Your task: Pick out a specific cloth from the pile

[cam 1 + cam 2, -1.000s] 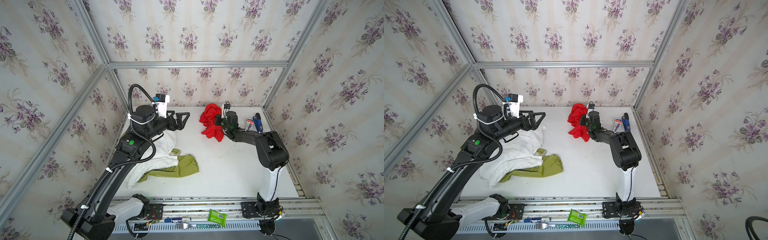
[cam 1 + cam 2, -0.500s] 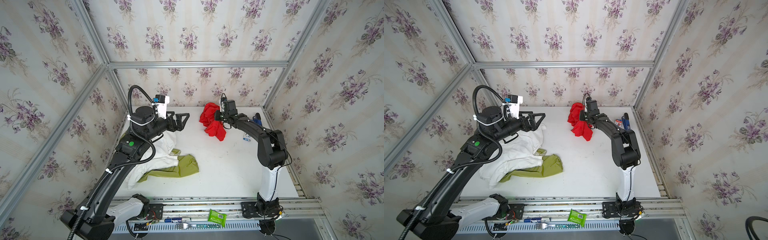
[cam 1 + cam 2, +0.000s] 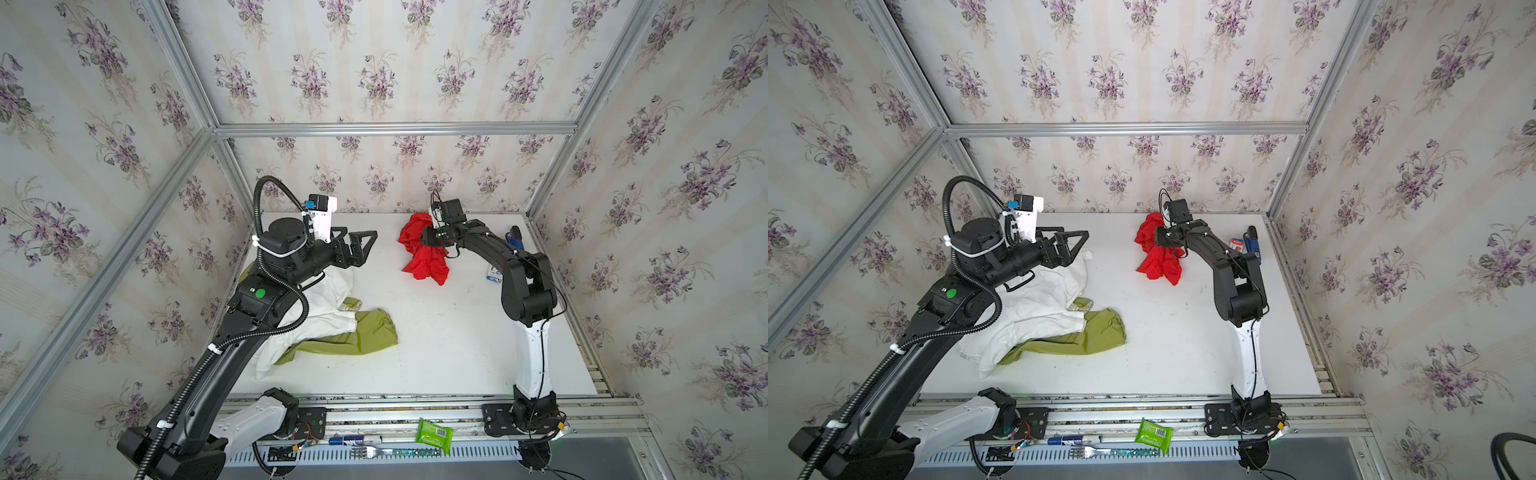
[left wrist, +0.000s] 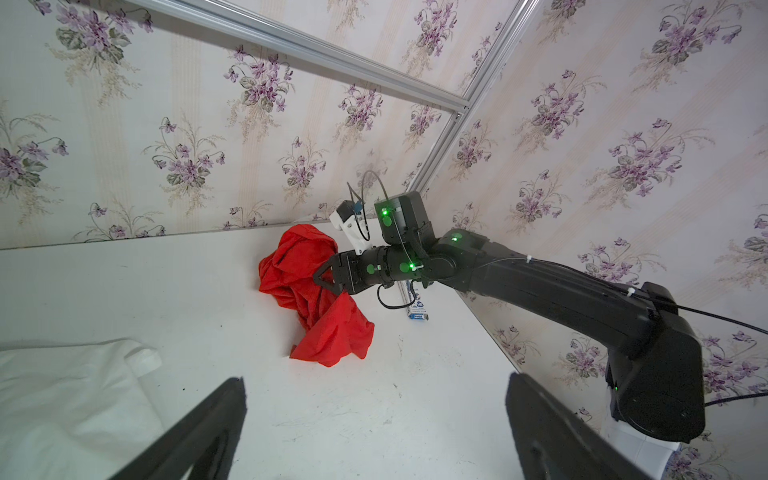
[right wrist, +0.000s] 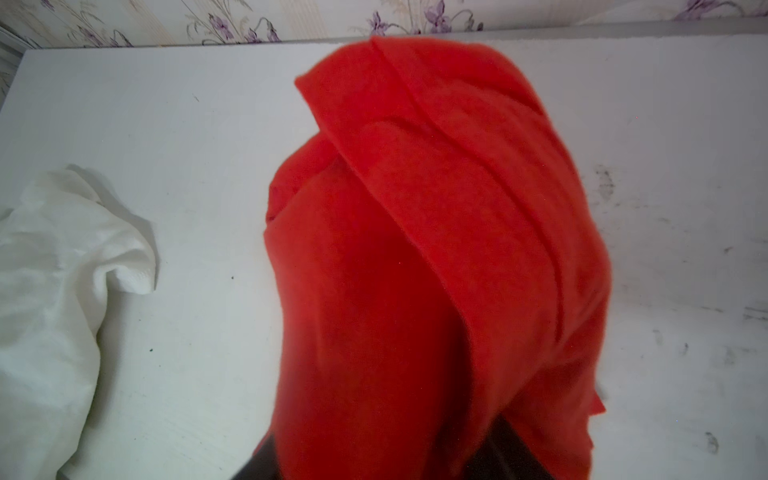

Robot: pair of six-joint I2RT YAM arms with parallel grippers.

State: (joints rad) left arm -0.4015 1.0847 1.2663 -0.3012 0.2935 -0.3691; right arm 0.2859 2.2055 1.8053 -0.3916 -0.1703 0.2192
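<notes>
The cloth (image 3: 422, 253) (image 3: 1158, 257) is a crumpled bright red heap at the back of the white table, apart from the pile. My right gripper (image 3: 424, 240) (image 4: 322, 279) sits in its upper folds. In the right wrist view the red fabric (image 5: 436, 249) drapes over and between two dark fingers that stand apart, so the gripper is open. The pile lies on the left: a white garment (image 3: 328, 307) over an olive-green cloth (image 3: 357, 336). My left gripper (image 3: 365, 245) (image 4: 376, 380) hovers wide open and empty above the white garment's far edge, facing the red cloth.
A small blue-and-white box (image 3: 493, 274) and a blue object (image 3: 514, 237) lie by the right wall behind the right arm. A green packet (image 3: 434, 434), a fork and a marker rest on the front rail. Papered walls close in the back and sides.
My right gripper's fingers have parted from shut and come down a little over the red cloth. The left arm has stayed still.
</notes>
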